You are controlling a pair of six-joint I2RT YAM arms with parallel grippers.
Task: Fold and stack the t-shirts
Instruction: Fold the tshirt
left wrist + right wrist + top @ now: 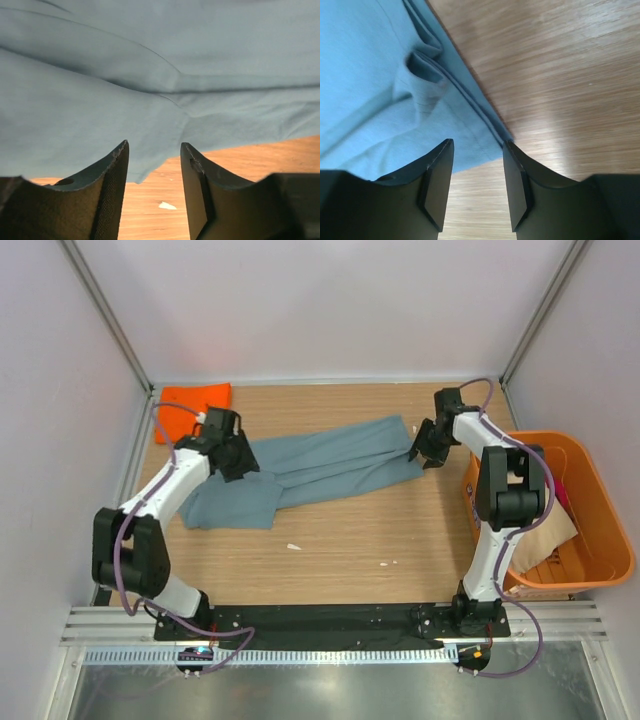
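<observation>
A large dusty grey-blue t-shirt [310, 468] lies rumpled across the middle of the wooden table. My left gripper [236, 462] hovers over its left part, open and empty; in the left wrist view the shirt [150, 75] fills the top and its edge hangs between my fingers [112, 190]. My right gripper [424, 454] is open and empty at the shirt's right end; the right wrist view shows the shirt's hemmed corner [420, 100] just ahead of the fingers [437, 180]. A folded bright orange t-shirt [190, 408] lies at the back left corner.
A rigid orange plastic tub [590, 510] stands at the right, holding beige and red cloth [552, 530]. Small white scraps [293, 546] lie on the bare wood near the front. White walls and metal posts close in the table.
</observation>
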